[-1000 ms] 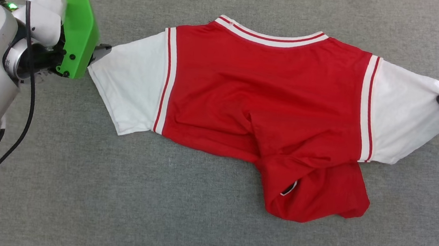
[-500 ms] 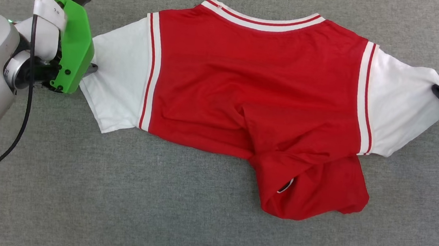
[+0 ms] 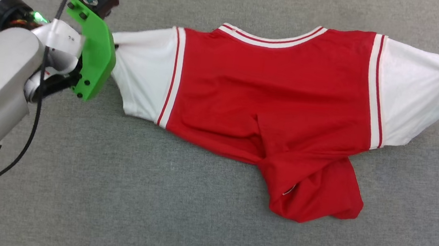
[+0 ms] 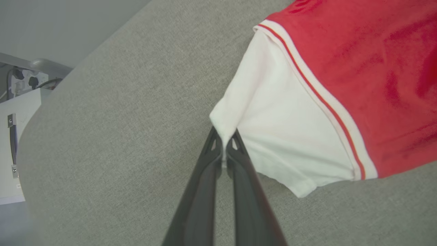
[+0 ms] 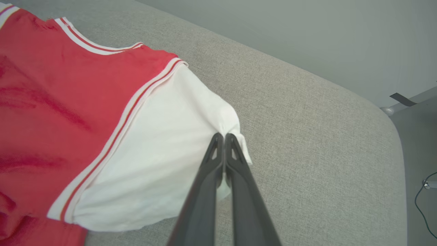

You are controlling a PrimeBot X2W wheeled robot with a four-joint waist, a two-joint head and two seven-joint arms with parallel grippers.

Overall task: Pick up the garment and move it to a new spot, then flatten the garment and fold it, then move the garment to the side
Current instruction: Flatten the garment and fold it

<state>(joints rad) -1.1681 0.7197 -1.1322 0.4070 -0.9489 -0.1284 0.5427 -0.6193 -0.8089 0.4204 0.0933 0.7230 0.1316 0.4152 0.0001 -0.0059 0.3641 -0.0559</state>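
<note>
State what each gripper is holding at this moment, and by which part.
Both hold the garment: the left gripper pinches one white sleeve's cuff edge in its jaws, the right gripper the other sleeve's.

Likely a lab. Beyond the cloth-covered table (image 4: 102,85): a bare wall (image 4: 51,24), a white cabinet (image 4: 24,143), plugged sockets (image 4: 24,80). A cable (image 5: 421,201) lies on the floor (image 5: 420,143) beside it.
</note>
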